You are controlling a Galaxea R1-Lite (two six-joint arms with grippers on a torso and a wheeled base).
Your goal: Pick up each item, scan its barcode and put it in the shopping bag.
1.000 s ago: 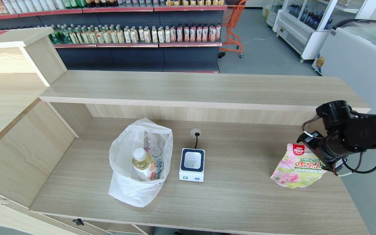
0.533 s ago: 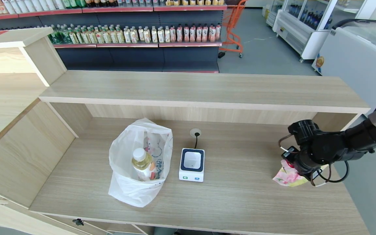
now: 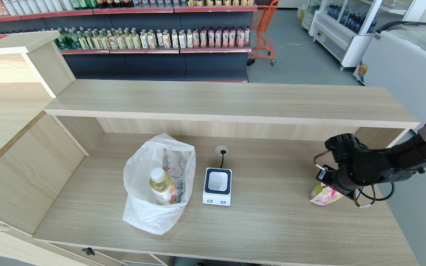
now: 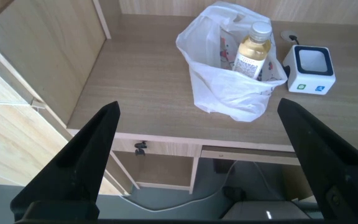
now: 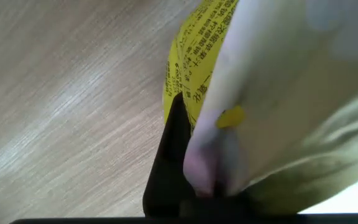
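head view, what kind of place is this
Probably a small shop's checkout: drink shelves behind the counter, a scanner beside a bag on it, and fridges at the far right.

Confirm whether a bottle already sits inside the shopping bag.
Yes, the bottle stands upright inside the white shopping bag beside the scanner.

Bright, even light leaves only faint shadows by the shopping bag (image 3: 154, 218), and the counter (image 3: 272, 229) edges bow
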